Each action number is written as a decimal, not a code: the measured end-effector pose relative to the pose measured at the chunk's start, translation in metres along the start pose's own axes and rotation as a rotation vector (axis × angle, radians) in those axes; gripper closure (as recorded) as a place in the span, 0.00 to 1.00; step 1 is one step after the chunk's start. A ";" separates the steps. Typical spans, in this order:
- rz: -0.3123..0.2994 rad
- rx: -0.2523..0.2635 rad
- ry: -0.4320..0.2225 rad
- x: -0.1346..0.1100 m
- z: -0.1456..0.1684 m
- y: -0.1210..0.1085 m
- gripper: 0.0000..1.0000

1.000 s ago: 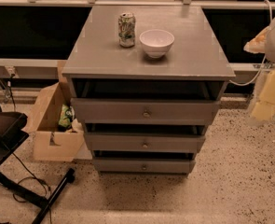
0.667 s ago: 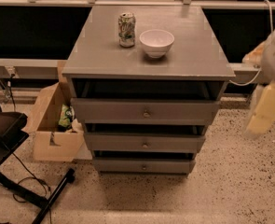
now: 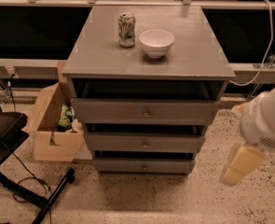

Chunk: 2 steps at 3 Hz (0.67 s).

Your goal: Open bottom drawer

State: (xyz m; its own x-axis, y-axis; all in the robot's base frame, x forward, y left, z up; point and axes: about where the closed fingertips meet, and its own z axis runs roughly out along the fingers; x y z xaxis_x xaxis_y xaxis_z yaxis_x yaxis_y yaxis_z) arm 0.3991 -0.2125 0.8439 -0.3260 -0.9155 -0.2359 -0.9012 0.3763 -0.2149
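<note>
Speckled stone floor surrounds a grey three-drawer chest (image 3: 188,55) whose bottom drawer (image 3: 123,166), lowest in the chest, looks unopened; the gripper (image 3: 242,164) hangs right of the chest, its grip open and empty, so approach seems the step, next reaching the drawer's round knob (image 3: 144,167).

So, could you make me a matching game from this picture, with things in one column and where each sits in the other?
Things
1. can
2. cardboard box
3. bottom drawer
4. gripper

Places
A. lowest in the grey chest
B. on the chest top, left of the white bowl
C. on the floor, left of the chest
D. in the air, right of the chest, low down

Pairs: 1-B, 2-C, 3-A, 4-D
</note>
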 end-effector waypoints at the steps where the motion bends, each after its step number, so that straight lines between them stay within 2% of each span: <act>1: 0.036 -0.036 0.054 0.019 0.079 0.029 0.00; 2: 0.010 -0.067 0.142 0.028 0.157 0.056 0.00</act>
State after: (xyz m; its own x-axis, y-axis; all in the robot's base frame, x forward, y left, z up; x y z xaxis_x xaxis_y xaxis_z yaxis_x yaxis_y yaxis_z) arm 0.3844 -0.1945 0.6761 -0.3676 -0.9246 -0.1000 -0.9133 0.3792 -0.1484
